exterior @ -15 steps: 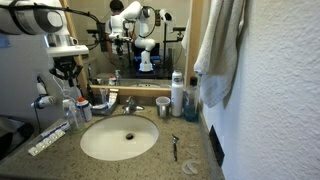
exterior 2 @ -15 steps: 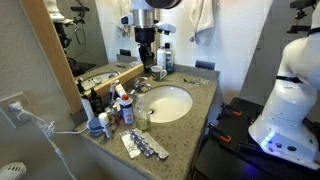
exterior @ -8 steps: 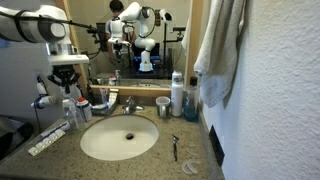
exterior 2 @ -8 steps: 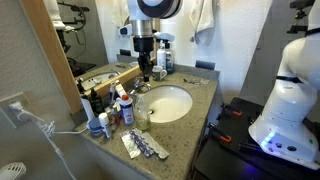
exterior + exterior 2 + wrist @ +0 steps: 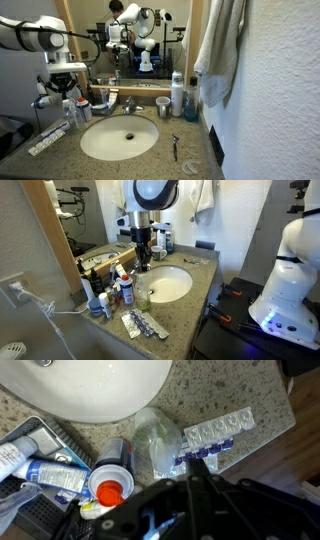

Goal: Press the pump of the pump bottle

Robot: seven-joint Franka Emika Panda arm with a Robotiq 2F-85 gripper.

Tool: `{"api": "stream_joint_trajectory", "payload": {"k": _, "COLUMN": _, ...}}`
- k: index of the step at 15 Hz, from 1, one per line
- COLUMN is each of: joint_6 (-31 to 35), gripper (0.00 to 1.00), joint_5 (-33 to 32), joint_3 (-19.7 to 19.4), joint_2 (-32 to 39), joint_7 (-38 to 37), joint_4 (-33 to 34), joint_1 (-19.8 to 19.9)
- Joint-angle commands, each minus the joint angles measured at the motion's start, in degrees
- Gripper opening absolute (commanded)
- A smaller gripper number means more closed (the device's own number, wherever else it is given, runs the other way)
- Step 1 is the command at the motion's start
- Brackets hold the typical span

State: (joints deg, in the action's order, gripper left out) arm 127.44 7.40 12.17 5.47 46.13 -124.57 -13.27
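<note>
Clear pump bottle (image 5: 158,442) stands below the gripper (image 5: 190,478), not touching.

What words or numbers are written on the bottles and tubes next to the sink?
No text can be read in any view.
tubes: coloured print, too blurred to read.
white bottle: too small to make out any label.
pump bottle: no readable label shows.
blister pack: no lettering can be made out.
</note>
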Motion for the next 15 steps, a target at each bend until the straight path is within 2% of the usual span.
{"api": "stream_joint_trajectory", "payload": {"k": 1, "joint_6": 3.4, "gripper": 0.05, "joint_5": 0.4, "joint_3": 1.0, "joint_2": 1.5, "joint_7": 1.5, "joint_4": -0.3, "joint_1": 0.8}}
{"api": "stream_joint_trajectory", "payload": {"k": 8, "joint_6": 6.0, "gripper": 0.04, "joint_5": -0.8, "joint_3": 1.0, "joint_2": 4.6, "joint_7": 1.5, "joint_4": 0.8, "joint_1": 2.0}}
{"api": "stream_joint_trajectory", "payload": {"k": 15, "joint_6": 5.5, "gripper": 0.05, "joint_5": 0.5, "joint_3": 1.7, "joint_2": 4.7, "joint_7": 3.2, "joint_4": 2.1, "joint_1": 2.5}}
